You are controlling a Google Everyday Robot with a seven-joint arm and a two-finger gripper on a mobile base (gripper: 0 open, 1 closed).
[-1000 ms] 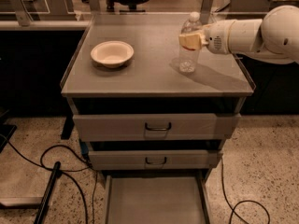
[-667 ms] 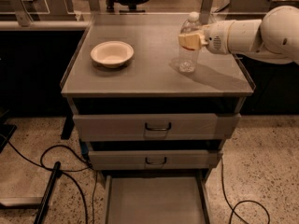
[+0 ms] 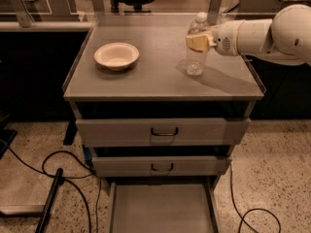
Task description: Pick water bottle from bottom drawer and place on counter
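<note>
We saw the bottle [image 3: 195, 57] standing upright on the right side of the counter [image 3: 155, 79]. Our gripper [image 3: 198, 41] reached in from the right, fingers opening around its upper body. The bowl [image 3: 116, 56] sat well apart on the left, and the bottom drawer [image 3: 163, 208] was open below.

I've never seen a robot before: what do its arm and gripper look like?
The arm is made of smooth, rounded white shells, with a patch of small dots near the wrist. Its gripper, at the water bottle over the counter, is pale yellow.
</note>
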